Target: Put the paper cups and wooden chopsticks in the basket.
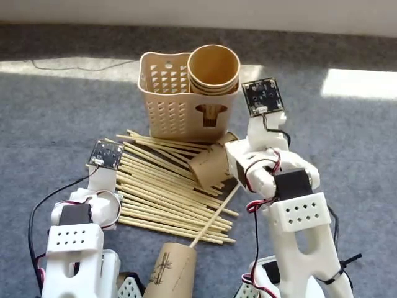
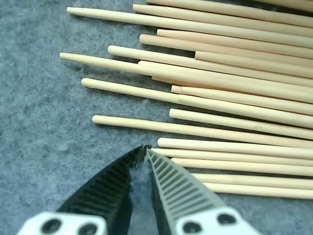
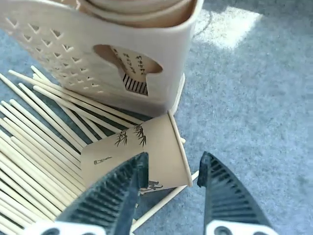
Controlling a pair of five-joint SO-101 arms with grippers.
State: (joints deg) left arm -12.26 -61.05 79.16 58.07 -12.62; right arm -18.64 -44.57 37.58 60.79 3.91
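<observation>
Right claw (image 3: 173, 157) half open over a tipped paper cup (image 3: 142, 147) before the basket (image 1: 167, 99); left claw (image 2: 145, 148) pinched shut, empty.

The basket stands on the grey bench (image 1: 353, 149) with stacked paper cups (image 1: 214, 68) upright in its end nearer the right arm. The wooden chopsticks (image 1: 161, 192) lie in a loose heap just in front of the basket. The tipped paper cup lies on its side on them, close to the basket's corner. One finger of the right claw is over its wall and the other over bare bench, gripping nothing. The left claw's tips meet beside the chopstick ends, farther from the basket. A second fallen cup (image 1: 170, 270) lies well in front of the basket, past the heap.
</observation>
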